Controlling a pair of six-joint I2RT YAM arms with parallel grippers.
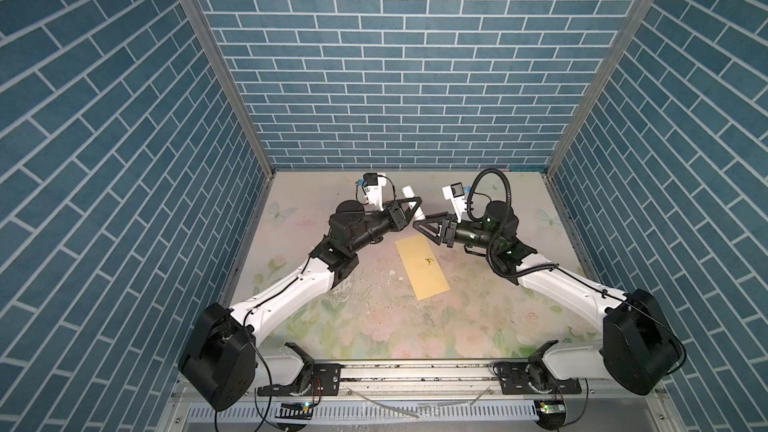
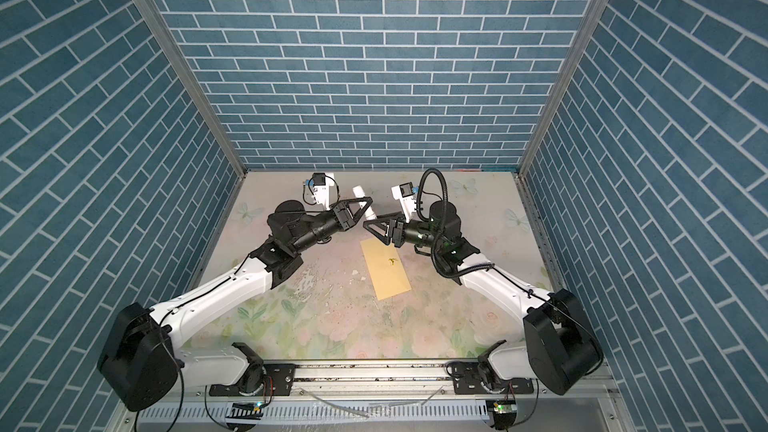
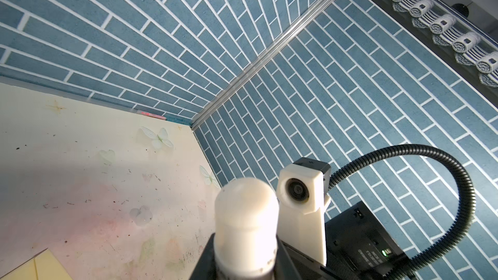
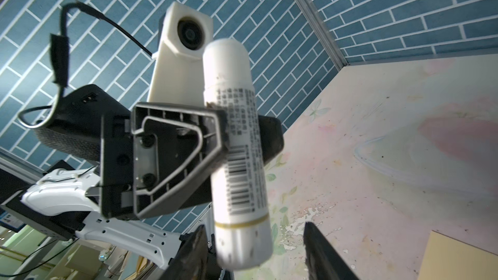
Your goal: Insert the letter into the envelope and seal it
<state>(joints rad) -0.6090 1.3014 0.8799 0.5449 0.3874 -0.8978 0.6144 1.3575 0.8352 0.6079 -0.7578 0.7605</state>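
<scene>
no letter in sight, probably already inside envelope (image 1: 422, 268) mid-frame; left pincer (image 1: 418, 202) clamping glue stick (image 4: 237, 130), right pincer (image 1: 417, 226) wide; sealing not done yet

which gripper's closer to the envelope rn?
Right. The right gripper hangs open over the far end of the envelope; the left gripper is farther back, shut on the glue stick.

The envelope (image 1: 422, 266) lies on the table (image 1: 374, 326); just behind it, raised, a glue stick (image 1: 411, 195) sits between the left gripper (image 1: 417, 204) and right gripper (image 1: 420, 222).
</scene>
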